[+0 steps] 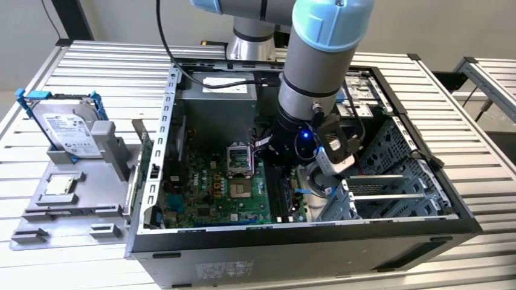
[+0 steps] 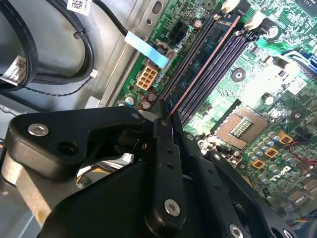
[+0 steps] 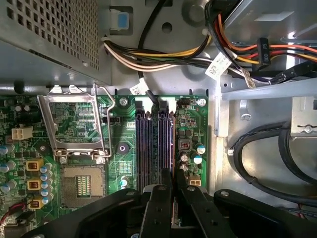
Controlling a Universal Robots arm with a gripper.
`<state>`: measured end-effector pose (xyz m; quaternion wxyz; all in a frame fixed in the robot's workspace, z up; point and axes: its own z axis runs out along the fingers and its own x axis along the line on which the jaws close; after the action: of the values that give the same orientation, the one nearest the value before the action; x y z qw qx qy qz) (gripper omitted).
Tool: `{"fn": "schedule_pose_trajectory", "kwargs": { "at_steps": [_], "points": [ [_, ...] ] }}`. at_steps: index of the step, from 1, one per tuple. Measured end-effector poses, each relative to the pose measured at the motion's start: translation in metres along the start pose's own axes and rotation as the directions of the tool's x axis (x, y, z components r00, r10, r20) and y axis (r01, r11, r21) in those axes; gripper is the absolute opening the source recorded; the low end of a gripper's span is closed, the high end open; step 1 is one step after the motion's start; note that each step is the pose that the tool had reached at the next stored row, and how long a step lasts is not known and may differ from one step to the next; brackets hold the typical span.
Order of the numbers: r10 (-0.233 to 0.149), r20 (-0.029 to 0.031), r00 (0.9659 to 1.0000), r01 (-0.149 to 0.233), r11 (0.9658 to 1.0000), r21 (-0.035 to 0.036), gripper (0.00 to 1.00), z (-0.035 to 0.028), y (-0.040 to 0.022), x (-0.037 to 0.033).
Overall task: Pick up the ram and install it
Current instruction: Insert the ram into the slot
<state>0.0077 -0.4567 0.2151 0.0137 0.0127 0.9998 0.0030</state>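
My gripper (image 1: 284, 172) is down inside the open computer case, over the motherboard (image 1: 234, 199). In both wrist views its black fingers (image 3: 159, 198) are shut on the ram (image 2: 204, 67). The ram is a thin dark stick seen edge-on with a coppery top edge. It stands upright along one of the black memory slots (image 3: 142, 144), the one nearest the bare metal case floor. The ram (image 3: 171, 148) lines up with that slot. I cannot tell whether it is pressed fully in. White slot latches (image 2: 255, 20) show at the far end.
The CPU socket (image 3: 81, 183) with its open metal frame lies beside the slots. Bundled power cables (image 3: 163, 54) and black cables (image 2: 59, 59) lie near. A drive cage (image 1: 395, 175) fills the case's side at the exterior view's right. Outside, a hard drive in a blue bracket (image 1: 69, 127) stands on a grey fixture (image 1: 72, 205).
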Motion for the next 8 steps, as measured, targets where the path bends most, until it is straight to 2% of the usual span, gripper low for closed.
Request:
{"fn": "schedule_pose_trajectory", "kwargs": {
  "at_steps": [5,8],
  "points": [
    [0.000,0.0000,1.0000,0.000,1.0000,-0.0002,0.00,0.0003,0.0001,0.0000],
    [0.001,0.0000,1.0000,-0.001,1.0000,-0.0002,0.00,0.0050,0.0000,0.0001]
  ]
}}
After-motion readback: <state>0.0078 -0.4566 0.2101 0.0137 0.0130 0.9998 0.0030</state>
